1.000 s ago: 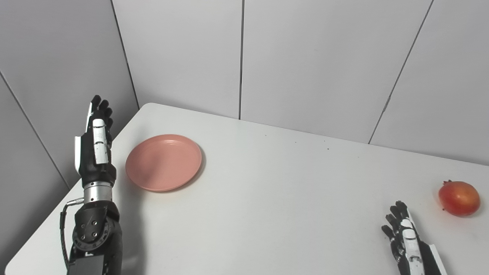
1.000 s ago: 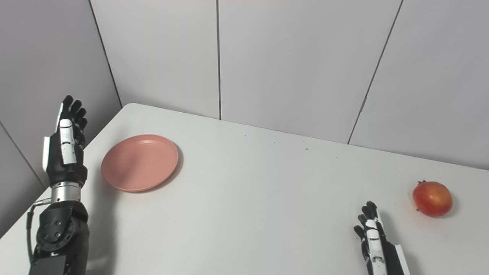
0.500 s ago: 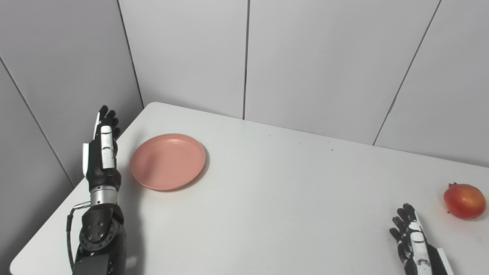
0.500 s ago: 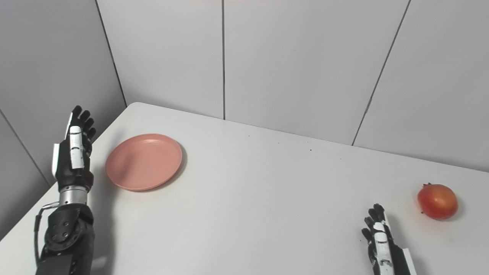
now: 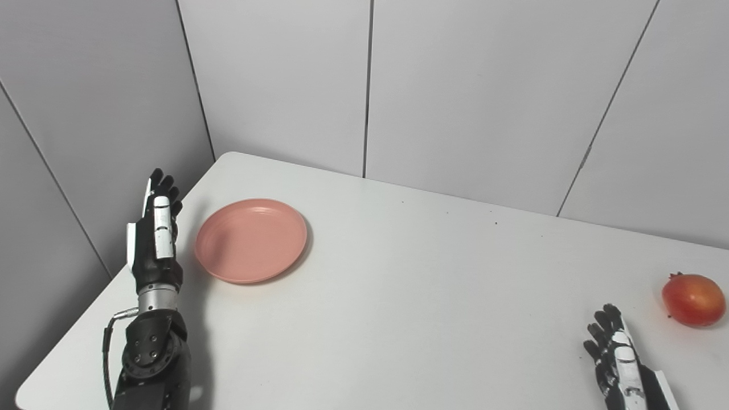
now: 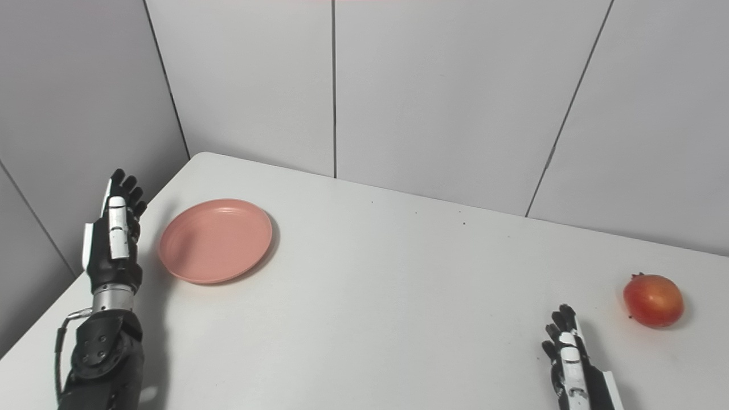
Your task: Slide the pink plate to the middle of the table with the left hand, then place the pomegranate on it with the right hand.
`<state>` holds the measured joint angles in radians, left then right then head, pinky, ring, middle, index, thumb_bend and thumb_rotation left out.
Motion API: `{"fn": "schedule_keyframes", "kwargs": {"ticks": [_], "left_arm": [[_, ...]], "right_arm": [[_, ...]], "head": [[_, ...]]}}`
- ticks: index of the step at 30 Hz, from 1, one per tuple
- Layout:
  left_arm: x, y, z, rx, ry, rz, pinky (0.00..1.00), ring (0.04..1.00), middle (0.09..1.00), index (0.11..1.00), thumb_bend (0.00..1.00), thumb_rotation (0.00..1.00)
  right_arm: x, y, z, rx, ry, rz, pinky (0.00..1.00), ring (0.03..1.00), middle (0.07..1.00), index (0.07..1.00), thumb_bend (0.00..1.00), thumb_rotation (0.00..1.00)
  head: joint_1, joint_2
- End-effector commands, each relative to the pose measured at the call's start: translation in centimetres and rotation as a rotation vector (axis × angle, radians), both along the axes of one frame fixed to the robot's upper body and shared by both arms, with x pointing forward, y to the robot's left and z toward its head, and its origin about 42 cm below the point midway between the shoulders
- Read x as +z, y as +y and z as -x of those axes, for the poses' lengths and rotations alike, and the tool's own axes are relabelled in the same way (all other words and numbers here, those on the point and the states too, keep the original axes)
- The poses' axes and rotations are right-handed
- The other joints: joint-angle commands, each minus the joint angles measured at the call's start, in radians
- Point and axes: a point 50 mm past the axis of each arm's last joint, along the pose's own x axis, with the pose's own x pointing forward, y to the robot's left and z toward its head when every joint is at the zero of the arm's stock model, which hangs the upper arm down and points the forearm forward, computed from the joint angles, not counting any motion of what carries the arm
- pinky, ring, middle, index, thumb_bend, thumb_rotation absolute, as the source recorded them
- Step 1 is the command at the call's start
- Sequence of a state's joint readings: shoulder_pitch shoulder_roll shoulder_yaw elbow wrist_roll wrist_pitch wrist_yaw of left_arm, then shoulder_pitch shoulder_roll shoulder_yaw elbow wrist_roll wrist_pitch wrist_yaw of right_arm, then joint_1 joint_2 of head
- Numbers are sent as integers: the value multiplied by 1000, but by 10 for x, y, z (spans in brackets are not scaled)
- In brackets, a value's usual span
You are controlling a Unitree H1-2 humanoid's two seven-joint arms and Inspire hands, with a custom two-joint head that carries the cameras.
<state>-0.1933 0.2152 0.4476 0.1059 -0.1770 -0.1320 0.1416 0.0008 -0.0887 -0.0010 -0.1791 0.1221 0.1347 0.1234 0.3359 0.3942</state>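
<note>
The pink plate [image 5: 251, 240] lies flat on the white tabletop [image 5: 398, 296], close to its far left corner, so the first step of the task is not yet done. The left hand [image 5: 155, 230] stands just beside the plate's left rim, apart from it, above the left edge of the tabletop. Its fingers [image 5: 161, 188] are straight and held side by side, pointing up and away, and it holds nothing. I judge this flat, edge-on pose is chosen on purpose: with the palm side turned toward the plate, the hand can press on the rim and push the plate to the right, toward the middle. A push needs no grasp, and this explains why the fingers do not curl.

The pomegranate [image 5: 693, 291] rests on the tabletop near the right edge, well apart from the plate. The right hand [image 6: 572, 361] waits low at the bottom right, near the fruit but not touching it. Its fingers are extended and a little apart, and it is empty. It probably waits there because its turn comes only after the plate is in the middle, where the surface is bare.
</note>
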Motion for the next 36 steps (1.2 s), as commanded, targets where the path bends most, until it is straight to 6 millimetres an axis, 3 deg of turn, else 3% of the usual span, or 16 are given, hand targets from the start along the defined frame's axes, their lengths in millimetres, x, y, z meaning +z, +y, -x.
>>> {"fn": "schedule_keyframes", "kwargs": {"ticks": [1, 6, 14, 22, 36], "left_arm": [[16, 7, -3, 13, -72, -27, 952, 958, 961, 954, 407, 1000], [9, 12, -6, 30, -59, -9, 918, 935, 934, 920, 403, 1000], [-3, 15, -12, 1, -16, 39, 948, 943, 946, 929, 436, 1000], [-8, 10, -21, -6, 6, 53, 902, 905, 911, 890, 424, 993], [-6, -1, -38, -71, 27, 75, 966, 952, 954, 940, 401, 1000]], "right_arm": [[12, -4, -3, -2, -54, 3, 1000, 1000, 1000, 1000, 184, 1000], [13, -4, -3, 0, -59, -1, 1000, 1000, 1000, 1000, 169, 1000], [14, -4, -4, -6, -64, 3, 1000, 1000, 1000, 1000, 169, 1000], [14, -3, -4, -4, -59, 1, 1000, 1000, 1000, 1000, 164, 1000], [15, -3, -6, -8, -65, -2, 1000, 1000, 1000, 1000, 156, 1000]], "head": [[2, 0], [3, 0], [2, 4], [1, 5], [-3, -2]]}}
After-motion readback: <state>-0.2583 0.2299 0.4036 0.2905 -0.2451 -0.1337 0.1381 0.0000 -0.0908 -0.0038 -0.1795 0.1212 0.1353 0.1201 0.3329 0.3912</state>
